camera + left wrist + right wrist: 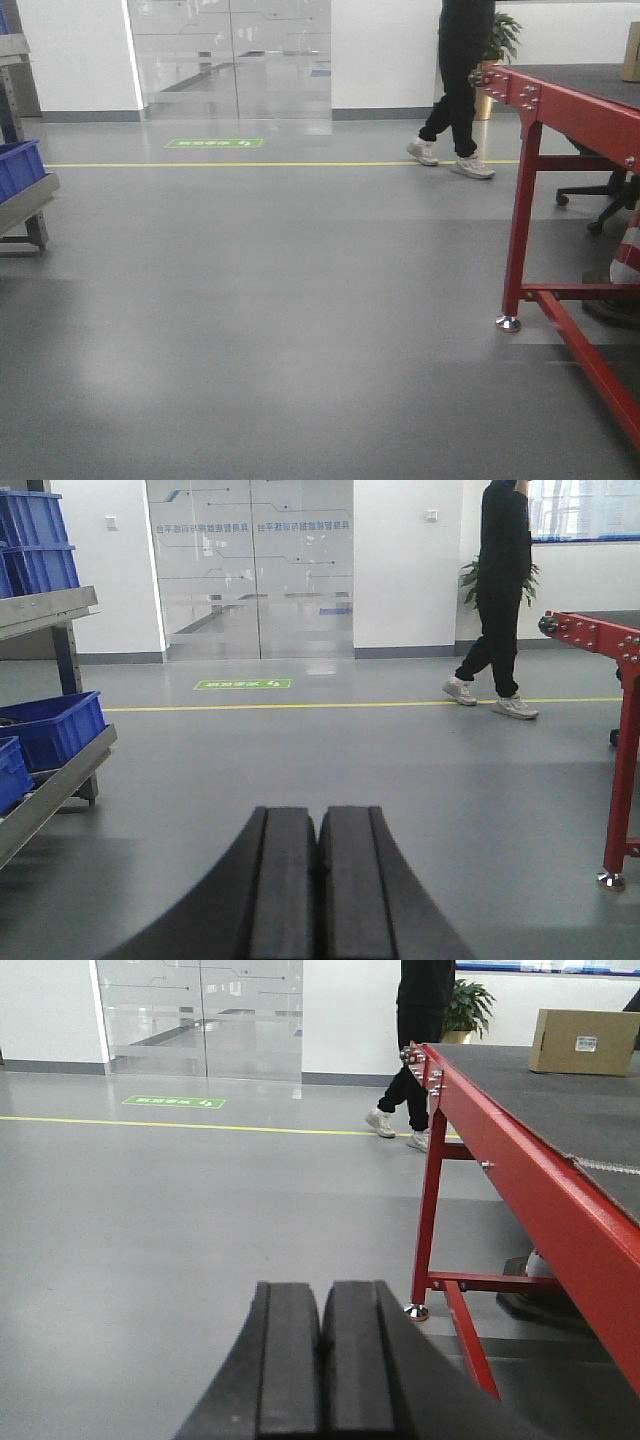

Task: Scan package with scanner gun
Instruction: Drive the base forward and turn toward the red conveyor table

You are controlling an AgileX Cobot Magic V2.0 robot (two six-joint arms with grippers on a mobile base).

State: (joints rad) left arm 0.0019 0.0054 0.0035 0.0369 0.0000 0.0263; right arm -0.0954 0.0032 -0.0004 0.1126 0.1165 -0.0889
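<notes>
Black rubber pads fill the bottom of both wrist views. The left gripper (pixel 320 825) is held low and level, pointing straight out over the grey floor (pixel 330 750); its 2 fingers (pixel 285 880) are pressed together along a thin seam, with nothing between them. The right gripper (pixel 322 1300) is held the same way, low and horizontal, its 2 pads (pixel 290 1360) shut against each other and empty, just to the left of the red table (pixel 520 1160).

1 package (pixel 560 1045) is in sight: a tan cardboard box with 1 small white label (pixel 587 1045), sitting upright on the dark tabletop at the far end, well apart from both grippers. A tan sliver at the right edge of the front view (pixel 633 50) looks like the same box, though too little of it shows to be sure.

1 person (pixel 460 70) in black clothes and 2 pale shoes walks across the far floor, beyond the table's end. 1 potted plant (pixel 465 1005) stands by the white wall behind that person. 1 yellow line (pixel 250 164) runs across the floor, with 1 green floor sign (pixel 214 143) beyond it in front of the glass doors (pixel 235 55).

On the left, a metal rack (pixel 60 780) carries 2 blue bins (pixel 50 730) on its lower shelf; more blue bins (pixel 35 540) sit on the upper shelf, count unclear. Under the table, 1 black office chair (pixel 600 190) and 1 red-and-white striped cone (pixel 628 255) are partly visible
</notes>
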